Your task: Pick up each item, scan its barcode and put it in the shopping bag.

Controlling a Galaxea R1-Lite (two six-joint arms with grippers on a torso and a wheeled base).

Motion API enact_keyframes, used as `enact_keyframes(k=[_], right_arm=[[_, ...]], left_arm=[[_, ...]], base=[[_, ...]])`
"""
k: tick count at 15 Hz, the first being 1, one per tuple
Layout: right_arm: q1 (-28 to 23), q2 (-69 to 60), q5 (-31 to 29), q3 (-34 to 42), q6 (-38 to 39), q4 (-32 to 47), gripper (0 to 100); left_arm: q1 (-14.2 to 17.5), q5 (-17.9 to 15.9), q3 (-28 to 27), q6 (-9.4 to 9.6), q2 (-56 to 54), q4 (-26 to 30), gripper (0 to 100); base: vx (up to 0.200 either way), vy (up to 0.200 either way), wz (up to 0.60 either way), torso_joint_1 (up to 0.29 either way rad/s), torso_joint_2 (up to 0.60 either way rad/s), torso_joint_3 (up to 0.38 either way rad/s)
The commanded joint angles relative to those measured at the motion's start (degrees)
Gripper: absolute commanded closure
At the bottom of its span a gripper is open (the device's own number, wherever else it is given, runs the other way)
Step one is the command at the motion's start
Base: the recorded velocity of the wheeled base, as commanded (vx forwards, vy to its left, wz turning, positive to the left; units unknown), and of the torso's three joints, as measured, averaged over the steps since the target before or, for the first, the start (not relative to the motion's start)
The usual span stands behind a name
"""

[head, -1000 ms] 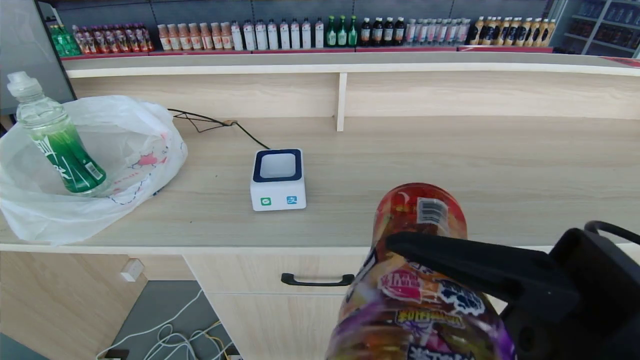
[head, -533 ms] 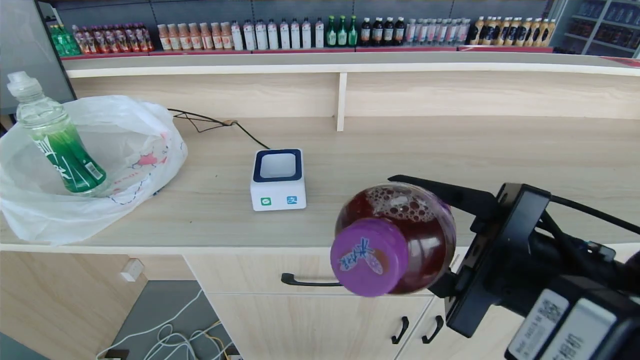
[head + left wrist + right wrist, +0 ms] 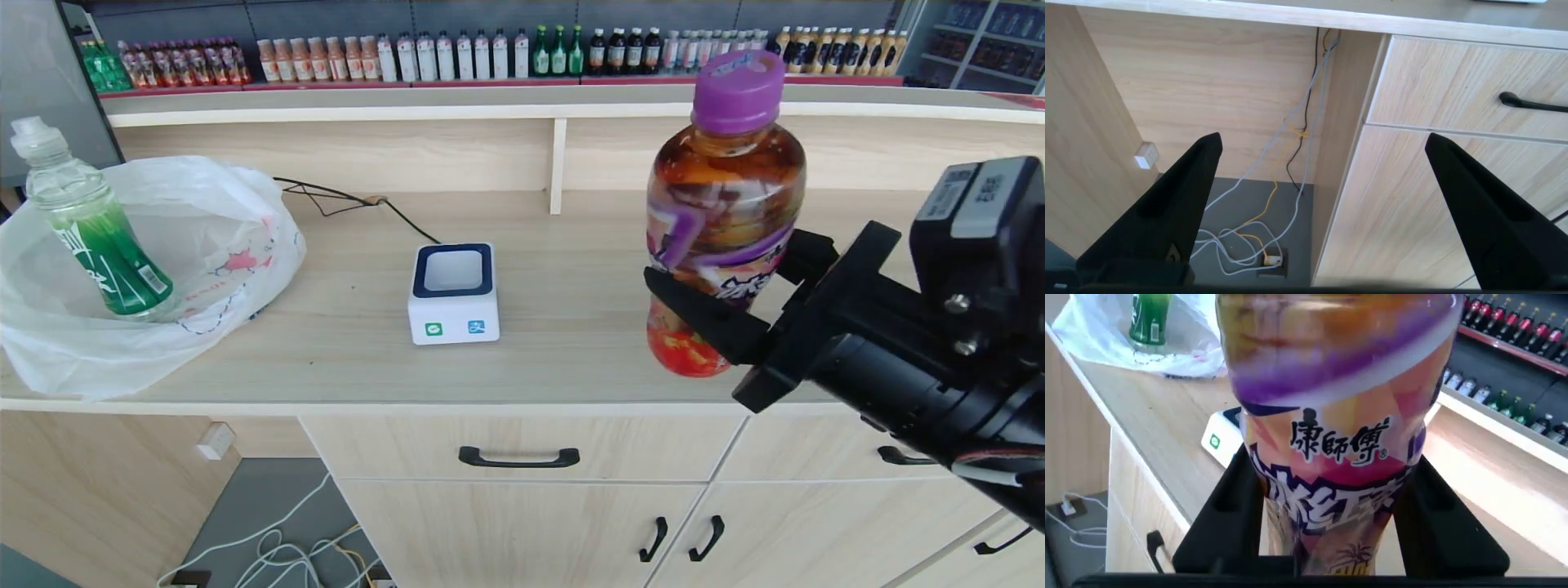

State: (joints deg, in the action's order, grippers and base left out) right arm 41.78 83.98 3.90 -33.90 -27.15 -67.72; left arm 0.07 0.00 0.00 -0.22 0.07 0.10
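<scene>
My right gripper (image 3: 735, 290) is shut on a purple-capped bottle of reddish drink (image 3: 722, 212), held upright above the counter's front right. The same bottle (image 3: 1335, 416) looms close in the right wrist view, clamped between black fingers (image 3: 1229, 514). The white scanner (image 3: 454, 292) with a dark blue rim sits mid-counter, left of the bottle. A white plastic shopping bag (image 3: 204, 245) lies at the left with a green-labelled bottle (image 3: 94, 224) leaning in it. My left gripper (image 3: 1323, 212) is open at about counter height, facing the cabinet side and floor cables.
The wooden counter (image 3: 612, 245) has a raised back ledge with a divider (image 3: 557, 163). A black cable (image 3: 343, 200) runs from the scanner toward the back. Shelves of bottles (image 3: 490, 53) line the far wall. Drawers with black handles (image 3: 518, 457) sit under the counter.
The right gripper has swung the bottle from lying with its base, then its cap, toward the camera to standing upright, and moved it along at about the same height.
</scene>
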Motion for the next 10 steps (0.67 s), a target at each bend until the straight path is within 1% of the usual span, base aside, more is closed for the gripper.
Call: enact_keyframes(k=[1, 3, 5, 6, 8, 10], right_arm=[[-1.9, -0.5, -0.4, 1.1, 5.4, -2.6, 100], [-3.9, -1.1, -0.5, 2.3, 12.7, -5.0, 100], [-8.6, -0.1, -1.9, 3.1, 16.6, -8.4, 100], [-10.0, 0.0, -2.9, 4.8, 19.1, -10.9, 100], [-9.9, -0.7, -6.5, 7.7, 20.6, -12.2, 100], [-9.9, -2.6, -7.2, 11.7, 20.7, -13.2, 100]], left_arm=[[0.0, 0.0, 0.0, -0.04, 0.0, 0.0, 0], [0.0, 0.0, 0.0, -0.04, 0.0, 0.0, 0], [0.0, 0.0, 0.0, -0.04, 0.0, 0.0, 0], [0.0, 0.0, 0.0, -0.04, 0.0, 0.0, 0], [0.0, 0.0, 0.0, -0.04, 0.0, 0.0, 0], [0.0, 0.0, 0.0, -0.04, 0.0, 0.0, 0]], base=[[0.000, 0.000, 0.00, 0.000, 0.00, 0.000], [0.000, 0.000, 0.00, 0.000, 0.00, 0.000], [0.000, 0.000, 0.00, 0.000, 0.00, 0.000], [0.000, 0.000, 0.00, 0.000, 0.00, 0.000], [0.000, 0.000, 0.00, 0.000, 0.00, 0.000], [0.000, 0.000, 0.00, 0.000, 0.00, 0.000]])
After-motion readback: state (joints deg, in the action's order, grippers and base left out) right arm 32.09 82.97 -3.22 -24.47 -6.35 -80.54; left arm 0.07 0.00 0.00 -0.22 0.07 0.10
